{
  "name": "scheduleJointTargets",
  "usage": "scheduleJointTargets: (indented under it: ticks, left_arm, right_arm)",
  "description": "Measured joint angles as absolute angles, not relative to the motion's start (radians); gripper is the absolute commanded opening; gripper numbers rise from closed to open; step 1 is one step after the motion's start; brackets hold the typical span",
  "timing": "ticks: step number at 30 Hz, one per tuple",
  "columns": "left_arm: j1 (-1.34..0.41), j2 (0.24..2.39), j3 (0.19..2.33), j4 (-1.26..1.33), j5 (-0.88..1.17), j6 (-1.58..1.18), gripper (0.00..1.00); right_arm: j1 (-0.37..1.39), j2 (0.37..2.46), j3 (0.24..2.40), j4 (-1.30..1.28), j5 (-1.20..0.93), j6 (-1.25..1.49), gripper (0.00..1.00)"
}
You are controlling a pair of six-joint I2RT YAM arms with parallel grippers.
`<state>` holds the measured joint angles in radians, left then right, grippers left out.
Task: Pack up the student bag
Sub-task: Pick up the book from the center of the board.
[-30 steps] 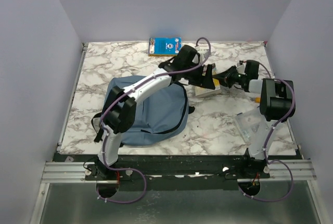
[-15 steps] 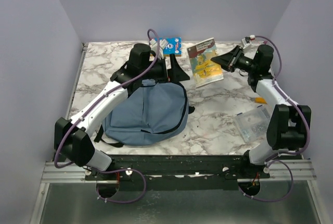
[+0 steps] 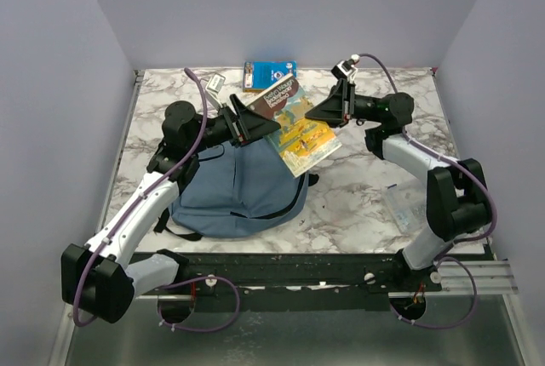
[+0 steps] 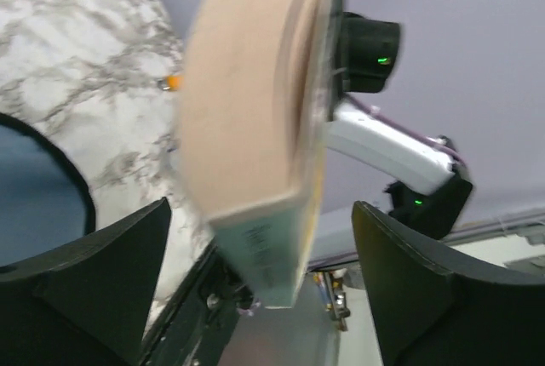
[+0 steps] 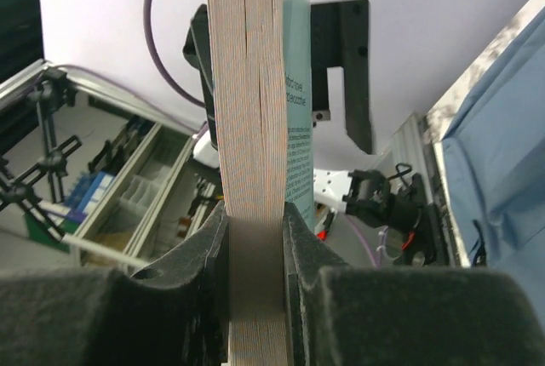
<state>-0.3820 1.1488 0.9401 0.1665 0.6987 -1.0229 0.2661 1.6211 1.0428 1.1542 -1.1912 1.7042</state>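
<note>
The dusty-blue student bag (image 3: 243,183) lies at the table's front left; its dark-rimmed edge shows in the left wrist view (image 4: 38,187) and its fabric in the right wrist view (image 5: 502,145). My right gripper (image 3: 328,109) is shut on a thick book (image 3: 298,128) with a yellow and brown cover and holds it tilted in the air over the bag's upper right corner. In the right wrist view the pads (image 5: 204,289) clamp the book's page edge (image 5: 251,111). My left gripper (image 3: 255,119) is open beside the book, whose blurred end (image 4: 247,102) stands between its spread fingers (image 4: 94,281).
A blue boxed item (image 3: 270,74) lies at the table's back edge. A clear plastic box (image 3: 407,206) sits front right by the right arm. An orange pen (image 4: 173,82) lies on the marble. Grey walls close in the table on three sides.
The book lay flat on the table beside the right gripper; now the right gripper holds it lifted and carried left over the bag. The left gripper rose to the book.
</note>
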Motion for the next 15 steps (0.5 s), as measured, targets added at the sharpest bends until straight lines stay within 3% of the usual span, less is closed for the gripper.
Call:
scheduleJointTargets:
  ticks: [2, 3, 7, 8, 10, 15]
  left_arm:
    - [-0.374, 1.129, 0.923, 0.23, 0.72, -1.059, 0.44]
    - [-0.367, 1.12, 0.919, 0.267, 0.733, -1.087, 0.37]
    - [-0.347, 1.105, 0.913, 0.316, 0.738, -1.131, 0.04]
    - [-0.346, 1.103, 0.911, 0.318, 0.736, -1.131, 0.0]
    - [-0.341, 1.098, 0.907, 0.324, 0.723, -1.147, 0.0]
    - [-0.342, 1.079, 0.907, 0.33, 0.668, -1.184, 0.0]
  right_arm:
    - [0.285, 1.654, 1.043, 1.238, -1.204, 1.778, 0.01]
    - [0.293, 1.665, 1.042, 1.257, -1.207, 1.8, 0.1]
    - [0.303, 1.644, 1.021, 1.158, -1.185, 1.746, 0.64]
    - [0.306, 1.621, 1.018, 1.081, -1.161, 1.702, 0.75]
    - [0.31, 1.569, 1.014, 0.926, -1.09, 1.606, 0.84]
    - [0.352, 1.395, 0.933, 0.75, -0.841, 1.488, 0.93]
